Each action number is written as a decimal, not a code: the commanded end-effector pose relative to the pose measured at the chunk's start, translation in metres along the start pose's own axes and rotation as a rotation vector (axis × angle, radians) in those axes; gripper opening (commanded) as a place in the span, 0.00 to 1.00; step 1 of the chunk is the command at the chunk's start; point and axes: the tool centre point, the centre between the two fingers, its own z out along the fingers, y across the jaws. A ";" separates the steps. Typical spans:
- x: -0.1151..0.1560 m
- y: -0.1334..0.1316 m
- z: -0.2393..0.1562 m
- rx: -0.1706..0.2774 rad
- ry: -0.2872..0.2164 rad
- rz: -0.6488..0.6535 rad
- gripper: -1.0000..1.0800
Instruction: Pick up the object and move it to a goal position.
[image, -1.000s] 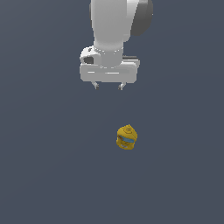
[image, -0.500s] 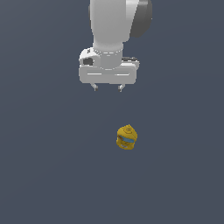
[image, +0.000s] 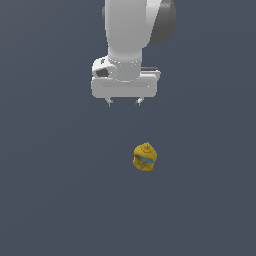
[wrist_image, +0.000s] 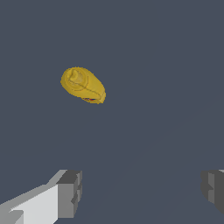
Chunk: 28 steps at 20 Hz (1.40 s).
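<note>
The hand (image: 124, 102) hangs above the desk (image: 45, 200) with its fingers (image: 139, 101) spread wide and nothing between them. No desk edge or corner shows in either view, so position can only be given relative to the hand. The object (image: 145, 156), a mustard-yellow bottle, stands alone on the desk, well apart from the hand and off its centre line, toward the exterior view's right.

Progress: nothing of the task is done. The approach, the grasp, the lift and the carry to the goal all remain, in my judgement. No goal marker is visible.

The exterior view shows the blue label band and the upright nozzle. The wrist view shows the object (wrist_image: 83, 85) from above, clear of both fingertips (wrist_image: 70, 194), and confirms the open gap.
</note>
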 end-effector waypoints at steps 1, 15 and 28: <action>0.004 -0.002 0.002 -0.001 0.000 -0.034 0.96; 0.040 -0.025 0.023 -0.004 -0.002 -0.388 0.96; 0.076 -0.053 0.051 0.008 0.001 -0.770 0.96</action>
